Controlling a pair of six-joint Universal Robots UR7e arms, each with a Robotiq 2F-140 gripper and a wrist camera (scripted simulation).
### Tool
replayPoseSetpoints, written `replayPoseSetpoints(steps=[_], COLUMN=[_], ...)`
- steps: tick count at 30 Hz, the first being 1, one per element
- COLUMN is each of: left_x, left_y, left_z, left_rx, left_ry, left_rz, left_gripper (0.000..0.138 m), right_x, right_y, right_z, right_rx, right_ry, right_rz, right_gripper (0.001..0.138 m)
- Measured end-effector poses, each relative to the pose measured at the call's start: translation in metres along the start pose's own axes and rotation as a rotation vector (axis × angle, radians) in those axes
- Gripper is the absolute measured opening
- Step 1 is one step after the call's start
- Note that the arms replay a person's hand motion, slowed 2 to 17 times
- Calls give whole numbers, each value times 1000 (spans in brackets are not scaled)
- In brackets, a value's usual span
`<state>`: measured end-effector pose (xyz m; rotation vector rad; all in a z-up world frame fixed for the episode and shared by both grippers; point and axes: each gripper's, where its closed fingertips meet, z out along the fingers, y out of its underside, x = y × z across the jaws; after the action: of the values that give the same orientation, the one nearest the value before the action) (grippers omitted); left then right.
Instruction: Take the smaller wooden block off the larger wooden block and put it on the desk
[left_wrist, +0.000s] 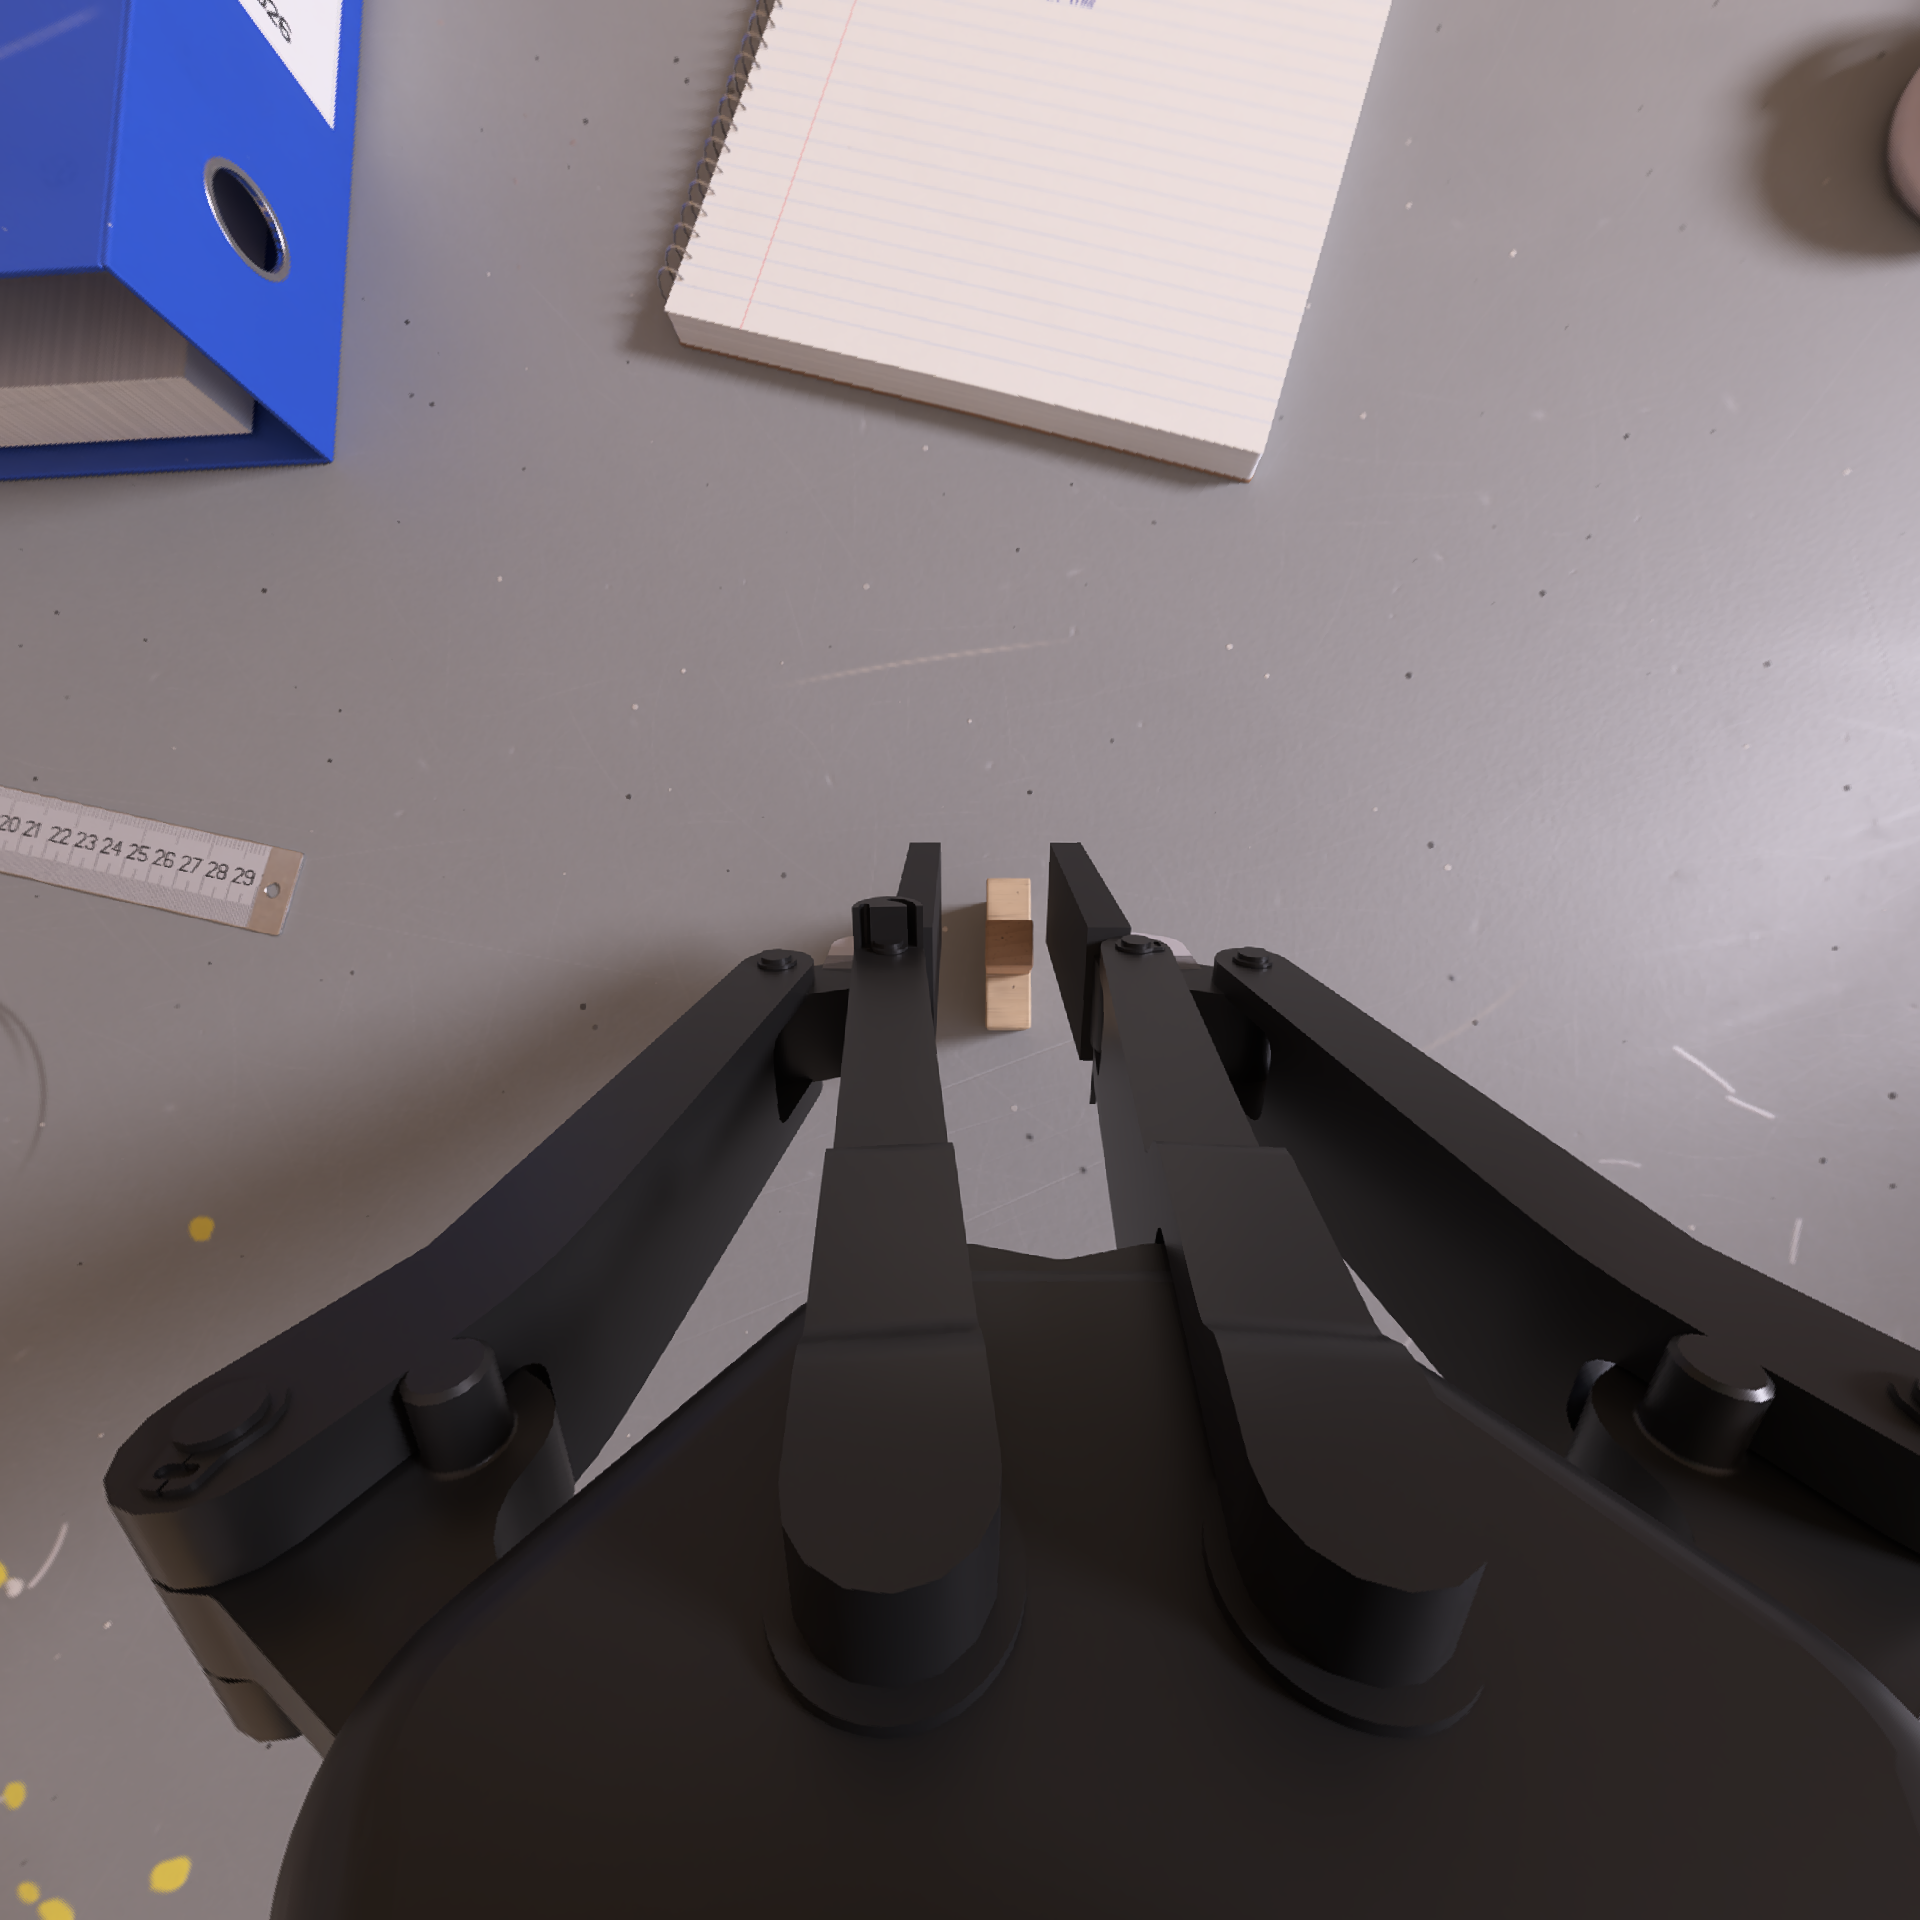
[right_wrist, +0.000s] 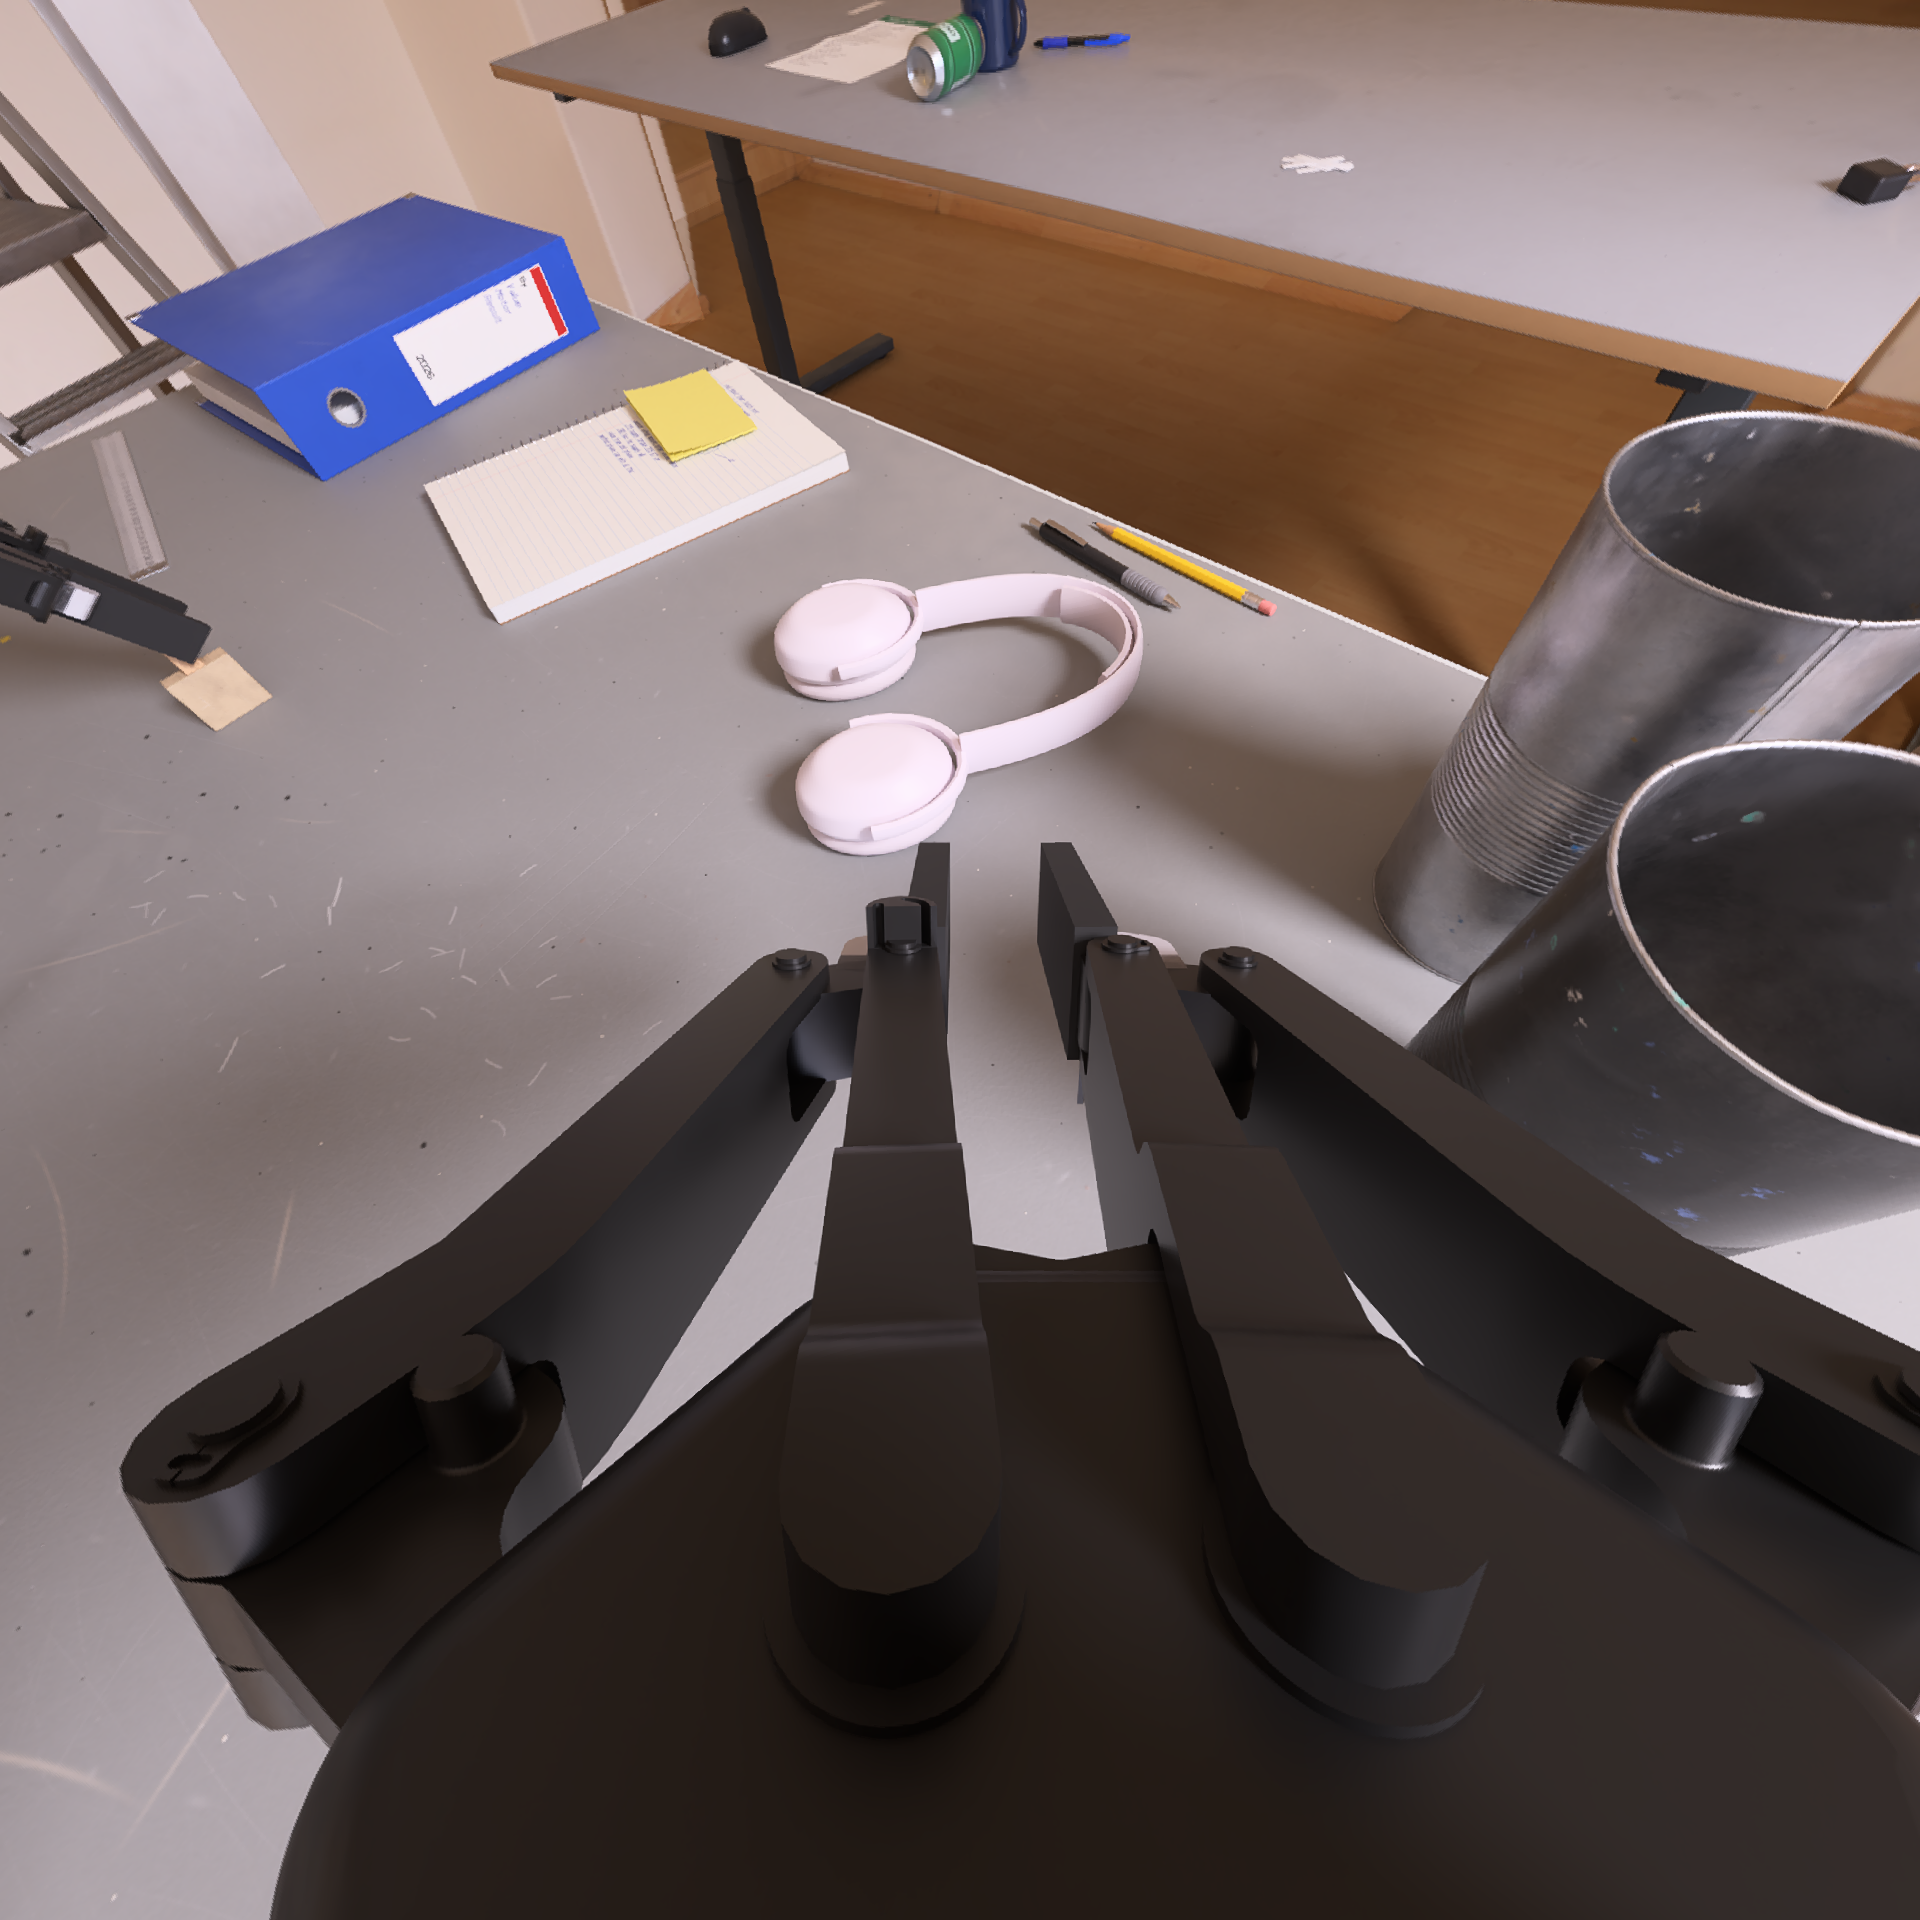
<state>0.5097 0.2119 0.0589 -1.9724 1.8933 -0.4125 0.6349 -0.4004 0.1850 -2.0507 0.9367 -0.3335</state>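
Observation:
In the left wrist view a small tan wooden block (left_wrist: 1010, 940) sits on the middle of a longer pale wooden block (left_wrist: 1008, 1003) on the grey desk (left_wrist: 1351, 727). My left gripper (left_wrist: 995, 854) points down at them, open. Its fingers stand on either side of the blocks with a gap on each side, touching neither. From the right wrist view the left gripper (right_wrist: 156, 623) shows at the far left over the blocks (right_wrist: 220, 694). My right gripper (right_wrist: 994, 857) is open and empty above the desk, just short of pink headphones (right_wrist: 935, 707).
A blue binder (left_wrist: 208, 208), a lined notepad (left_wrist: 997, 208) with a yellow sticky note (right_wrist: 686, 414) and a ruler (left_wrist: 145, 857) lie beyond the blocks. Two metal bins (right_wrist: 1714, 644) stand at the right. A pen and a pencil (right_wrist: 1184, 566) lie near the far edge.

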Motion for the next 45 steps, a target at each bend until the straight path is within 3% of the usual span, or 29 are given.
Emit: replayPoseSetpoints(steps=[8,22,45], left_x=[-4,3,4], left_y=[5,9,14], left_z=[7,10,14], left_rx=[-38,-66,-91], left_ry=[-25,31,24], left_rz=[29,-4,4], left_gripper=[27,27,24], right_x=[3,6,5], right_y=[1,3,4], right_z=[0,0,1], right_rx=[1,-1,-4], right_ry=[-1,-2,-6], right_rz=[11,19,15], right_gripper=[23,23,23])
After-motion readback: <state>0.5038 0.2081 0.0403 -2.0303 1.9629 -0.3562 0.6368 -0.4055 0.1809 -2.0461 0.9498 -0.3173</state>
